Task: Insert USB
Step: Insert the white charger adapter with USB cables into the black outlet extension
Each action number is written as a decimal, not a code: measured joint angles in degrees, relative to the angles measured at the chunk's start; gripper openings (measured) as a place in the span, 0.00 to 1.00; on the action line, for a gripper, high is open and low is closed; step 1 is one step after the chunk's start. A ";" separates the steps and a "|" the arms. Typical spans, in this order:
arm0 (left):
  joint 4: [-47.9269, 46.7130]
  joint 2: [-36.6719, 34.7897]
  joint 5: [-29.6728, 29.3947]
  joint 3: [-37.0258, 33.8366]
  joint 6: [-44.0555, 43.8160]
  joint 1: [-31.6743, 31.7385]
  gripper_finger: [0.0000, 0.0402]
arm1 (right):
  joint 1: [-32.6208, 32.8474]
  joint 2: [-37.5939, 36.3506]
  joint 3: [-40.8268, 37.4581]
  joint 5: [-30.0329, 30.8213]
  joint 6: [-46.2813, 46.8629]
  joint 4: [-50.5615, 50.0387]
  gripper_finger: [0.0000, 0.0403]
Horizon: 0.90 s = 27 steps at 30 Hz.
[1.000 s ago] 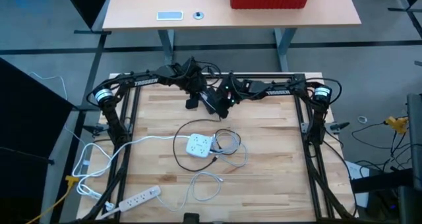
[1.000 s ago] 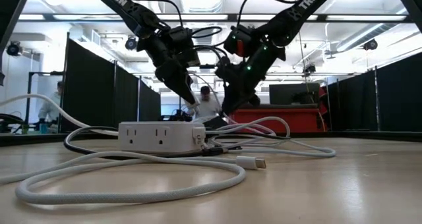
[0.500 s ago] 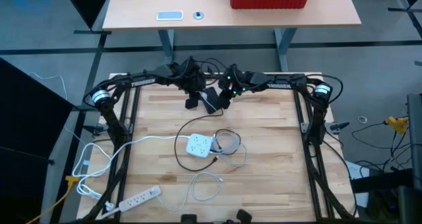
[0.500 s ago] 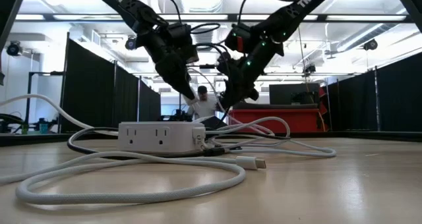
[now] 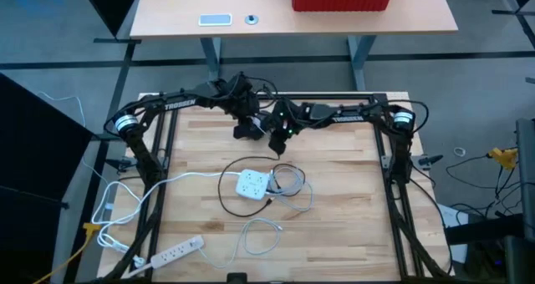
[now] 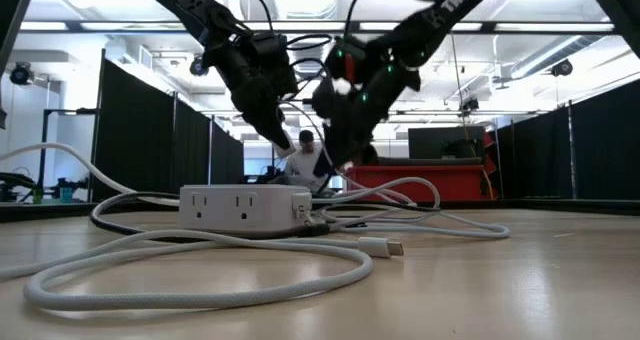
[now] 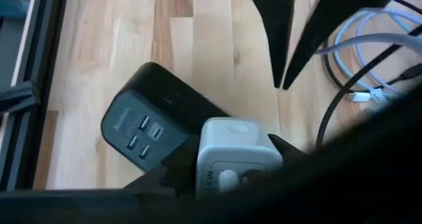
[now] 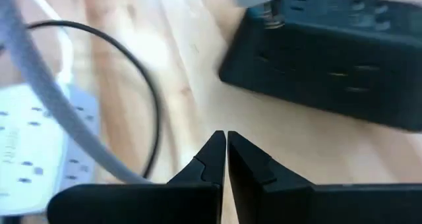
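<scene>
Up at the far end of the wooden table [image 5: 334, 225] both arms are huddled over a black USB charging hub [image 7: 148, 122], and from where things lie the plugging-in does not look done yet. The left gripper [image 7: 224, 168] is clamped on a white plug block [image 7: 234, 155] and holds it right against the hub's edge; the hub's face with its small USB ports is turned up and, as far as I can see, every port is bare. The right gripper [image 8: 226, 159] hangs just beside the hub with its fingers pressed together on nothing, tips pointing down at the wood near a black cable [image 8: 142, 79]. In the right wrist view a metal connector [image 8: 271, 16] sits at the hub's edge, but I cannot tell whether it is seated or only touching. Nearer the middle of the table lies the white power strip [image 5: 253, 185] in a tangle of white cables [image 5: 288, 184], and a loose white cable end with a metal tip [image 6: 385, 246] rests flat on the wood, unplugged. My guess is the lining-up and final push are what's left.
</scene>
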 joint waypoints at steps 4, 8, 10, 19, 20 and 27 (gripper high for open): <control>-0.41 0.00 -0.17 0.00 0.12 0.02 0.32 | -2.14 -0.84 -0.03 4.55 -3.18 -2.40 0.00; -1.41 0.00 -0.37 0.00 -0.27 0.02 0.32 | -5.39 -0.84 -0.07 4.91 -3.54 -2.12 0.00; -2.05 0.00 -0.40 0.00 -0.31 0.02 0.32 | -6.68 -0.79 -0.07 5.00 -3.75 -0.90 0.00; -3.20 0.02 -2.19 0.00 -0.56 0.01 0.32 | -9.06 4.70 -0.03 5.52 -1.22 9.63 0.00; -3.37 0.02 -2.16 0.00 -0.75 0.00 0.32 | -8.99 5.32 0.23 5.38 0.10 9.89 0.00; -7.67 0.02 -3.92 -0.02 -1.16 0.00 0.32 | -7.49 4.53 1.45 1.63 1.46 8.50 0.00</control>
